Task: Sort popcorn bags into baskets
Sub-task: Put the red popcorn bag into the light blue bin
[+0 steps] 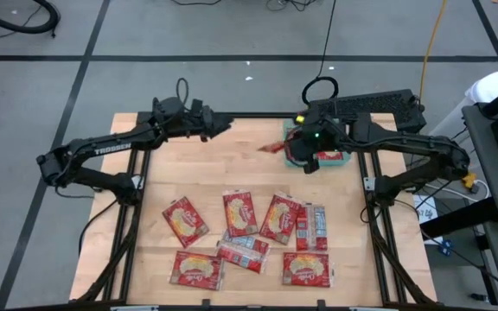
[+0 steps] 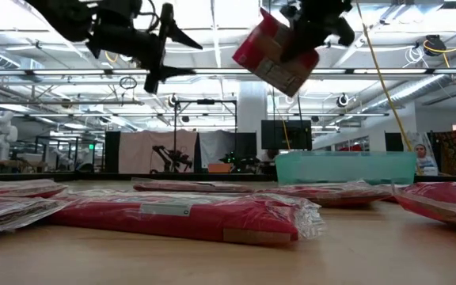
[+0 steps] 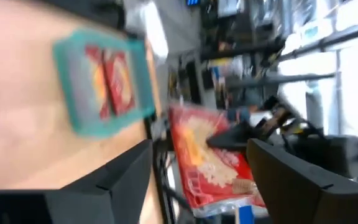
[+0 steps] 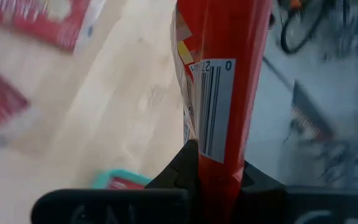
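Robot arms work over a pale wooden surface (image 1: pixel 232 164) in a workshop with grey, taped flooring and bright ceiling lights.

Seven popcorn bags (image 1: pixel 239 212) lie scattered along the surface's near half. The right gripper (image 1: pixel 311 160) is clenched on another bag (image 2: pixel 275 57), held high above the teal basket (image 2: pixel 345 167) at the far right, which holds two more. The left gripper (image 1: pixel 219 126), fingers spread and empty, hangs at the far edge.

Basket (image 1: pixel 340 159): far right of table (image 1: pixel 188 164), two packets inside.
Held packet (image 2: pixel 275 54): above basket.
Loose packets (image 1: pixel 247 233): near edge, well apart from basket.
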Controlling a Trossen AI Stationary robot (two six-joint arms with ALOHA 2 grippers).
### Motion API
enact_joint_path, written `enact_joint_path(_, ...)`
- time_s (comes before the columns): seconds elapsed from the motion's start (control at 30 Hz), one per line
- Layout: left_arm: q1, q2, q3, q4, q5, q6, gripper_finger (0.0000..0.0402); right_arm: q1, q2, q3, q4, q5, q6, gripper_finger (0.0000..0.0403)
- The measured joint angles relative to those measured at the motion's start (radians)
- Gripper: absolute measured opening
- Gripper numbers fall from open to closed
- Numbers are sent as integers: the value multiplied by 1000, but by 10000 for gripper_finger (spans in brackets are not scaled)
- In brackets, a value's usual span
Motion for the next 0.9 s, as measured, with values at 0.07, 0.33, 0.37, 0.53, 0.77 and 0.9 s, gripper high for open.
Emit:
enact_joint_path(0.07, 5, 35, 0, -2, 60, -10, 278, 19, 20, 0, 10, 42, -116, 13)
enact_joint_path(0.33, 3, 222, 0, 286, 205, -87, 273, 81, 104, 0, 112, 283, -453, 15)
enact_joint_path(0.37, -1, 240, 0, 327, 206, -99, 270, 89, 106, 0, 124, 312, -455, 15)
enact_joint_path(0.53, -9, 303, 0, 394, 209, -115, 256, 129, 109, 0, 190, 415, -484, 15)
enact_joint_path(0.77, -24, 347, 0, 406, 271, -103, 274, 168, 114, 1, 227, 430, -470, 15)
enact_joint_path(0.9, -35, 352, 0, 413, 296, -99, 305, 175, 116, 1, 247, 427, -467, 15)
